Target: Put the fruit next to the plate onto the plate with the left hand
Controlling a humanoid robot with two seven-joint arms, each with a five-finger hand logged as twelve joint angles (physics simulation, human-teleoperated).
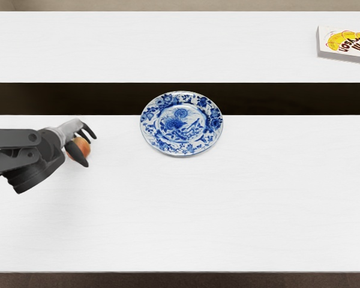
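Left hand [69,144]: at the left of the frame, mid-height, on an arm [12,153] that enters from the left edge; it sits over the near white table [186,210].
Hand state: clenched round the fruit [80,147], with dark-tipped fingers [89,132] curling over its top and another under its lower side.
Fruit: small, round, orange-red; it sits inside the curl of the hand, showing between the fingers on the side that faces the plate. Whether it rests on the table or is lifted clear cannot be told.
Fruit to plate: well apart, with bare table between them; the fruit is not on the plate.
Plate [147,120]: blue-and-white patterned, centre of the frame, right of the hand, its far rim reaching over the dark gap [60,99].
Dark gap: a band across the full width, beyond the hand.
Far surface [156,48]: white, beyond the gap.
Book [344,43]: printed, with yellow artwork, upper right corner, on the far surface.
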